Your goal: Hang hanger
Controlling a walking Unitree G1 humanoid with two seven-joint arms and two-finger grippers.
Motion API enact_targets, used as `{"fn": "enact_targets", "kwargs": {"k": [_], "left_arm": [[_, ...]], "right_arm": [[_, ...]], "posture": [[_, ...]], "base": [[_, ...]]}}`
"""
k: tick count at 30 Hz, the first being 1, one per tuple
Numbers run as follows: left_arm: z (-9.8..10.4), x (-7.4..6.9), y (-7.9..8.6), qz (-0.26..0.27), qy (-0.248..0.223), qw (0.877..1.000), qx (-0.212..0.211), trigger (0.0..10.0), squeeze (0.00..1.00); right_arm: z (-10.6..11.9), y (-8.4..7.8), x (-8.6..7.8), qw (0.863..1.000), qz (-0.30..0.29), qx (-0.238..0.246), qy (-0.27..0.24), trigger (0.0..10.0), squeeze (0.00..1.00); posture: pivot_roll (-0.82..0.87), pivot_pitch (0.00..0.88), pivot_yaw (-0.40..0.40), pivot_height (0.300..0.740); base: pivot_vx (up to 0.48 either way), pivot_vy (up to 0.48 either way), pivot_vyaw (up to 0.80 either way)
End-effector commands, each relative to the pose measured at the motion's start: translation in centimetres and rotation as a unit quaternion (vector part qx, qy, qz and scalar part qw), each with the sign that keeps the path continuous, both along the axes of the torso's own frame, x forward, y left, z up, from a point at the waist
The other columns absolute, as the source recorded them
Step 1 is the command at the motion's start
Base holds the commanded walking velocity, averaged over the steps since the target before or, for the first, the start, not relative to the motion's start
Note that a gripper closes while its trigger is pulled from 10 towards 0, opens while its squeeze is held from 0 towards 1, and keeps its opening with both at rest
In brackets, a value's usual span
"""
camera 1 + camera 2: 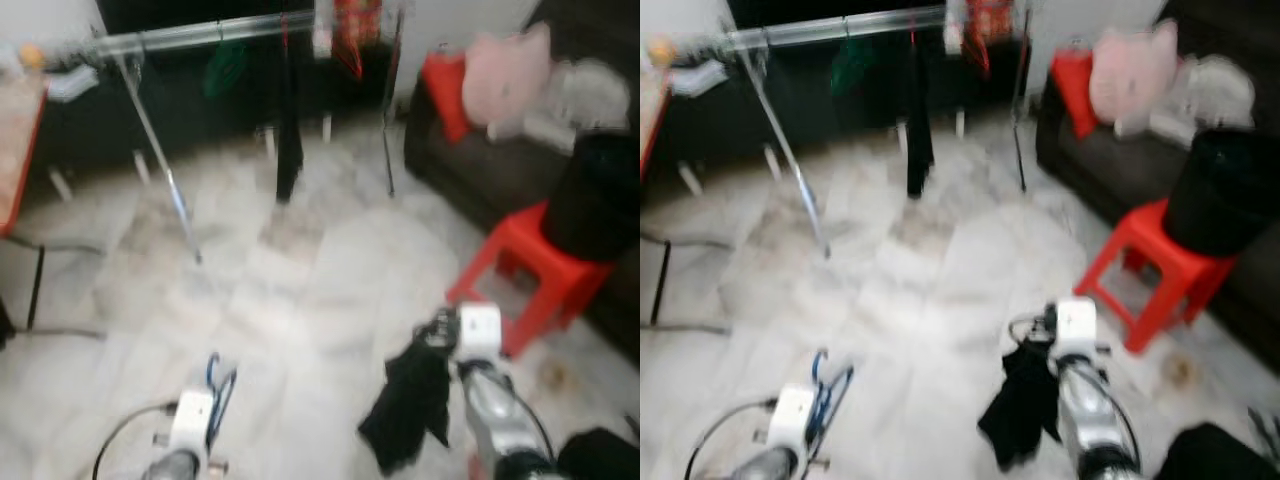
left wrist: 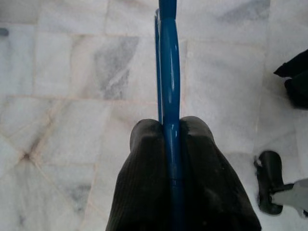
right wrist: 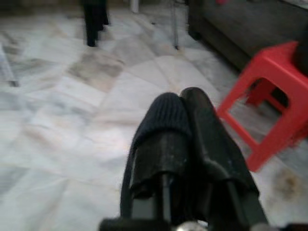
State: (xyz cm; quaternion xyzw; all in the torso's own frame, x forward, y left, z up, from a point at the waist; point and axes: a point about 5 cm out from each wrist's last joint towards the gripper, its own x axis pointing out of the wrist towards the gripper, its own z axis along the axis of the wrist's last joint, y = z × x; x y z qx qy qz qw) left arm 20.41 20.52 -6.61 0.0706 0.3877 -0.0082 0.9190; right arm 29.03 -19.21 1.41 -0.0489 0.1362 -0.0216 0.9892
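Observation:
A blue hanger (image 2: 168,86) is clamped between the two black fingers of my left gripper (image 2: 169,127), low above the marble floor; it also shows as blue loops (image 1: 218,378) in the head view. My right gripper (image 1: 440,330) is shut, and a black garment (image 1: 408,400) dangles from it. In the right wrist view its fingers (image 3: 166,115) press together. The clothes rail (image 1: 190,35) runs across the far side of the room, several steps ahead, with a black (image 1: 288,120) garment and green (image 1: 225,65) and red (image 1: 355,30) hangers on it. The head views are blurred.
A red stool (image 1: 530,270) with a black bin (image 1: 595,200) on it stands right of my path. Behind it is a dark sofa (image 1: 500,170) with a pink plush toy (image 1: 510,65). A red-edged table (image 1: 20,150) stands at the left. Open marble floor (image 1: 300,290) lies ahead.

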Motion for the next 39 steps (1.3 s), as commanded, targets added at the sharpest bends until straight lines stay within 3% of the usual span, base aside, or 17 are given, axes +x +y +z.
{"fn": "enact_targets", "kwargs": {"k": [1,18,23,28,30,34,36,39], "left_arm": [[-0.4,-0.8,0.2,-0.001,0.017,1.000,0.004,10.0,0.00],[-0.1,-0.3,0.4,-0.006,0.012,1.000,0.007,10.0,0.00],[0.0,0.1,0.1,-0.016,0.007,1.000,0.002,10.0,0.00],[0.8,1.3,-0.1,-0.034,-0.018,0.999,-0.002,10.0,0.00],[2.1,3.0,-0.5,-0.070,-0.050,0.996,-0.010,10.0,0.00],[3.4,4.8,-0.9,-0.113,-0.077,0.990,-0.016,10.0,0.00],[4.6,6.0,-1.6,-0.177,-0.085,0.980,-0.039,10.0,0.00],[5.0,6.3,-1.9,-0.210,-0.081,0.973,-0.050,10.0,0.00]], "right_arm": [[0.5,-0.5,0.3,1.000,-0.001,-0.008,-0.010,10.0,0.00],[1.1,-1.0,0.9,1.000,-0.010,-0.008,-0.014,10.0,0.00],[1.3,-1.0,1.3,1.000,0.000,-0.014,-0.002,10.0,0.00],[1.7,-0.5,2.1,0.999,0.031,-0.029,0.018,10.0,0.00],[2.1,-0.2,2.8,0.997,0.057,-0.044,0.039,10.0,0.00],[2.5,0.0,3.5,0.993,0.086,-0.054,0.066,10.0,0.00],[2.9,0.4,4.0,0.980,0.147,-0.100,0.087,10.0,0.00],[3.2,0.5,4.3,0.974,0.166,-0.121,0.097,10.0,0.00]], "posture": [[-0.07,0.000,-0.018,0.740],[-0.07,0.000,-0.015,0.740],[-0.07,0.000,-0.012,0.740],[-0.07,0.000,-0.012,0.740],[-0.07,0.000,-0.014,0.740],[-0.07,0.000,-0.015,0.740],[-0.07,0.000,-0.020,0.740],[-0.07,0.000,-0.020,0.740]], "base": [[0.277,0.000,0.00],[0.339,0.000,0.13],[0.000,0.000,0.00],[0.000,0.000,0.00],[0.000,0.000,0.00],[0.000,0.000,0.00],[0.000,0.000,0.00],[0.000,0.000,0.00]]}}
